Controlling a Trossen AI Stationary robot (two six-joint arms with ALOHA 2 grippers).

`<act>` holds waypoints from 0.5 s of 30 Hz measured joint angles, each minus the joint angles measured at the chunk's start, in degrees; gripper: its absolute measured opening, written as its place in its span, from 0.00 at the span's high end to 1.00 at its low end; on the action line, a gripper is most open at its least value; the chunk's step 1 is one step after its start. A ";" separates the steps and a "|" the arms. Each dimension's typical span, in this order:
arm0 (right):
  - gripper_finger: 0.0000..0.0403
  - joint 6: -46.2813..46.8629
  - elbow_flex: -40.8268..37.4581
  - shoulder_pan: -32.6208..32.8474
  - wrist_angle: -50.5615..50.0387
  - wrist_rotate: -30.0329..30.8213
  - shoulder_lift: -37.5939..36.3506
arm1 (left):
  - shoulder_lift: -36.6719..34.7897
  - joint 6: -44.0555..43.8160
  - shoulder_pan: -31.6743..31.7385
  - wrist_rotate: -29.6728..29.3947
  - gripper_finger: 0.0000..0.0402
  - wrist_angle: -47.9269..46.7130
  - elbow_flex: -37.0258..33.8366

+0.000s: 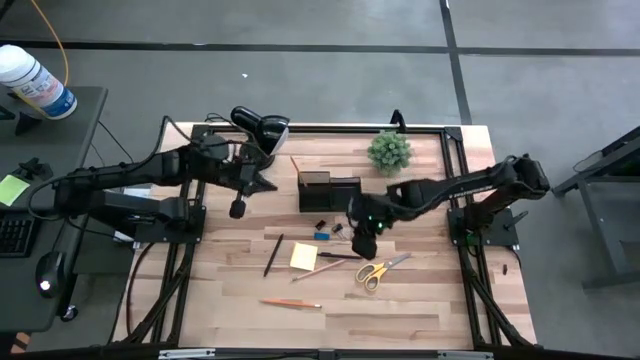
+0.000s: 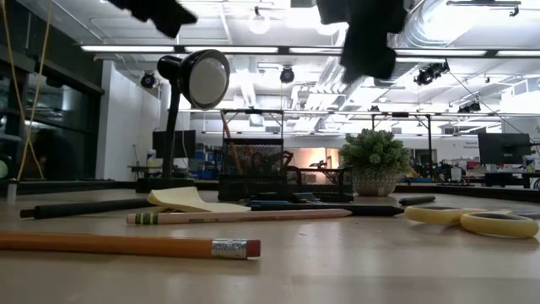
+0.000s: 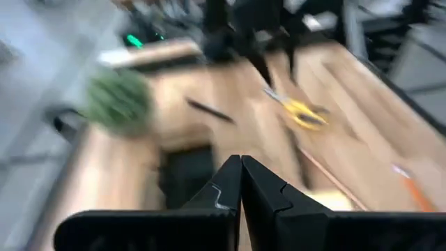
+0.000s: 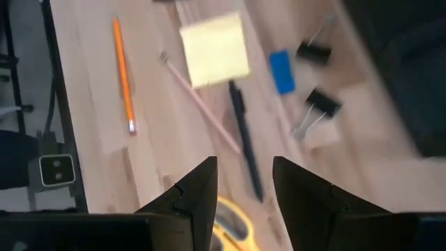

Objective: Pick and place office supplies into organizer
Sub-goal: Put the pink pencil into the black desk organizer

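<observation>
- While the supplies lie scattered on the wooden table (image 1: 420,300), the black organizer (image 1: 327,190) stands near the far edge, between the desk lamp (image 1: 262,128) and the small green plant (image 1: 389,151); an orange stick leans out of its taller section.
- A yellow note pad (image 1: 304,257) sits near the table's middle, with a tiny blue block (image 1: 321,236) and black clips (image 1: 338,227) between it and the organizer.
- Yellow-handled scissors (image 1: 378,270) lie toward the right, blades pointing to the right edge; a dark pen (image 1: 273,254) rests left of the pad, and an orange pencil (image 1: 291,303) lies nearest the front edge.
- The right gripper (image 1: 361,232) hangs above the table between the clips and the scissors, its arm bent in from the right; the wrist view shows its fingers (image 4: 198,192) parted and holding nothing.
- The left gripper (image 1: 266,183) is raised beside the lamp, left of the organizer, its fingers (image 3: 226,185) pressed together with nothing between them.
</observation>
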 joint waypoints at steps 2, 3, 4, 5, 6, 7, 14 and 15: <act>0.66 1.00 -2.42 1.57 2.23 -0.04 0.00 | 0.67 -1.06 -0.11 4.83 1.00 -3.83 0.00; 0.66 1.29 -3.67 2.26 3.76 -0.03 0.00 | 0.90 -2.03 -0.57 6.93 1.00 -5.73 0.00; 0.66 1.43 -4.82 2.92 5.26 0.04 0.00 | 1.17 -3.17 -1.44 8.14 1.00 -7.38 0.00; 0.66 1.54 -5.88 3.48 6.62 0.16 0.00 | 1.46 -4.51 -2.52 8.48 1.00 -8.64 0.00; 0.66 1.53 -6.86 3.97 7.94 0.20 0.00 | 1.63 -5.98 -3.88 8.37 1.00 -9.88 0.00; 0.66 1.54 -7.73 4.33 9.18 0.17 0.00 | 1.65 -7.56 -5.42 8.12 1.00 -10.91 -0.02; 0.66 1.39 -10.41 5.92 13.66 2.87 0.00 | 1.58 -22.28 -18.98 0.17 1.00 -7.72 -0.02; 0.66 1.36 -10.51 6.12 13.70 3.43 0.00 | 1.74 -24.40 -21.16 -2.27 1.00 -7.56 -0.02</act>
